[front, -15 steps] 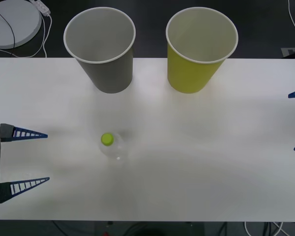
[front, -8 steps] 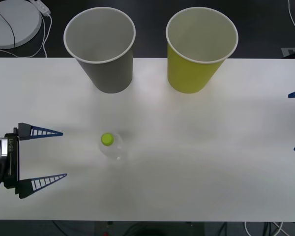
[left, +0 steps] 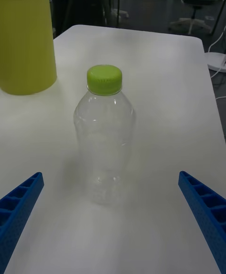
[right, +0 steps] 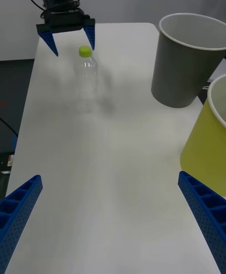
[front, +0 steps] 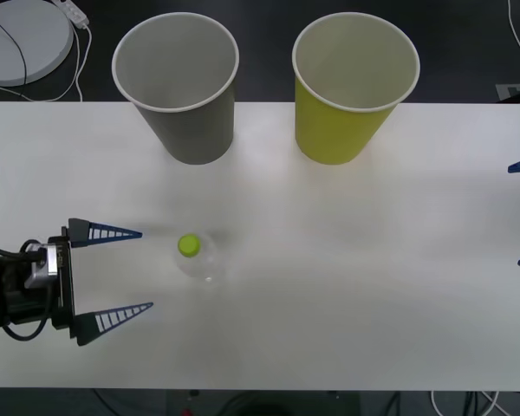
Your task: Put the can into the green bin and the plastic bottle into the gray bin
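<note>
The plastic bottle (front: 199,262), clear with a lime-green cap, stands upright on the white table, left of centre. My left gripper (front: 146,269) is open just to its left, fingertips level with it and a small gap short of it. From the left wrist the bottle (left: 104,137) stands straight ahead between the two fingers. The gray bin (front: 186,121) and the green bin (front: 342,121) stand upright side by side at the table's far edge. My right gripper (front: 514,216) hangs open at the table's right edge. The can is out of view.
A round white disc (front: 22,39) with cables lies beyond the table's far left corner. The white table (front: 355,286) is bare between the bottle and the right gripper. The right wrist view shows the left gripper (right: 74,51) behind the bottle (right: 87,74).
My left gripper has moved right along the table toward the bottle, still open. The bottle, both bins and the right gripper have stayed put.
</note>
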`<state>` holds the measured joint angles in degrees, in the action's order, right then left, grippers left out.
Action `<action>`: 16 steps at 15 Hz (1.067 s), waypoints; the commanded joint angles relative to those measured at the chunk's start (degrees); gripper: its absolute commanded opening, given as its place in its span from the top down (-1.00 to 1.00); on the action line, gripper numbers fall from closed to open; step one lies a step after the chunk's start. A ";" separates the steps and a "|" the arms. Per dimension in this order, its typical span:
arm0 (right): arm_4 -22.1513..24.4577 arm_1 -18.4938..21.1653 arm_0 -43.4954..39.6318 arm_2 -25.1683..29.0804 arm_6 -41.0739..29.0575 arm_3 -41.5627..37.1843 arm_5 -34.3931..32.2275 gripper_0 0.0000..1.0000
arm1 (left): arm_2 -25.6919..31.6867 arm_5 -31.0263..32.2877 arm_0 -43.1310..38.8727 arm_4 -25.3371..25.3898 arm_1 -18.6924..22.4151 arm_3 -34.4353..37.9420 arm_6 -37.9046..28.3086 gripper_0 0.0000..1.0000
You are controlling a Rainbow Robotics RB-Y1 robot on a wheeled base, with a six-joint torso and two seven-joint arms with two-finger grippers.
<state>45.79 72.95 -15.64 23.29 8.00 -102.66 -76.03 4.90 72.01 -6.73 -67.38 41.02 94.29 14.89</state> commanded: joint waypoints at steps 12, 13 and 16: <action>0.00 0.00 0.00 0.00 0.00 0.00 0.00 -1.00 | -4.54 -5.13 2.78 -3.29 -7.01 0.19 -0.82 -1.00; 0.00 0.00 0.00 0.00 0.00 0.00 0.00 -1.00 | -5.16 -6.18 2.78 -3.20 -7.01 0.28 -0.82 -1.00; 0.00 0.00 0.00 0.00 0.00 0.00 0.00 -1.00 | -5.77 -8.64 2.78 -3.02 -6.92 0.28 -1.09 -1.00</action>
<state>45.79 72.95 -15.64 23.29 8.00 -102.66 -76.03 -0.87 63.87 -3.94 -70.51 34.03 94.56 13.94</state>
